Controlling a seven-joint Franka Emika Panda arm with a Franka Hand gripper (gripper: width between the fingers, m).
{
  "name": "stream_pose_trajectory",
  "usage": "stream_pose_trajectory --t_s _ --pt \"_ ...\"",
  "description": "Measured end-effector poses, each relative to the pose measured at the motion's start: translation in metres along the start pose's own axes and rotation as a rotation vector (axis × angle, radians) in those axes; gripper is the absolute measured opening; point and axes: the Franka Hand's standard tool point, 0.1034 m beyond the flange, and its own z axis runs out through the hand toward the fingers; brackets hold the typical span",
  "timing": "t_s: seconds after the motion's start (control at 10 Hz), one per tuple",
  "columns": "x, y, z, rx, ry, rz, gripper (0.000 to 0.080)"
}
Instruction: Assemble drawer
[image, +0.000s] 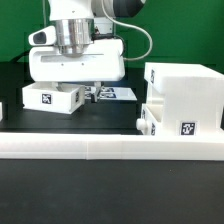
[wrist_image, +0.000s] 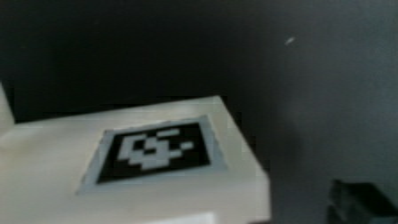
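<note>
I am holding my tool (image: 92, 88) low over the table (image: 110, 195), just beside a small open-top tray (image: 50, 97) that is lying loose toward the exterior view's left, well apart from the housing (image: 188, 88). The tool is spread wide, though the wrist view is showing only a dark sliver at one corner. The wrist view is mostly showing a white tagged face close below me, which I am taking to be this tray. The housing is standing upright at the exterior view's right, with what is looking like another tray (image: 150, 122) low at its front; whether that one is fully seated I cannot say. The marker board (image: 118, 93) is lying between tray and housing, and the long rail (image: 110, 148) is running across the front. I am judging the job partway: the loose tray is not yet gripped, lifted or slid in.
</note>
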Motion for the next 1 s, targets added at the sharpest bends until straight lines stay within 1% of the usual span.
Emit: stream_pose_trajectory --t_s 0.1,0.2,0.3,0.4,0.5,0.7,0.8,0.9,1.0 --pt "0.000 0.000 0.000 0.000 0.000 -0.002 0.0373" --pt "0.000 0.000 0.000 0.000 -0.001 -0.004 0.0373" --pt "0.000 -0.001 0.000 0.000 -0.001 -0.006 0.0235" --pt "0.000 -0.001 0.000 0.000 -0.001 -0.009 0.0235" --pt "0.001 -0.002 0.000 0.001 0.003 -0.012 0.0060" --pt "0.002 -0.008 -0.002 0.002 0.006 -0.024 0.0048" --pt "0.002 -0.013 -0.002 0.003 0.008 -0.033 0.0048" --pt "0.002 -0.020 -0.003 0.005 0.009 -0.045 0.0047" --pt "0.005 -0.033 -0.007 0.009 0.014 -0.059 0.0047"
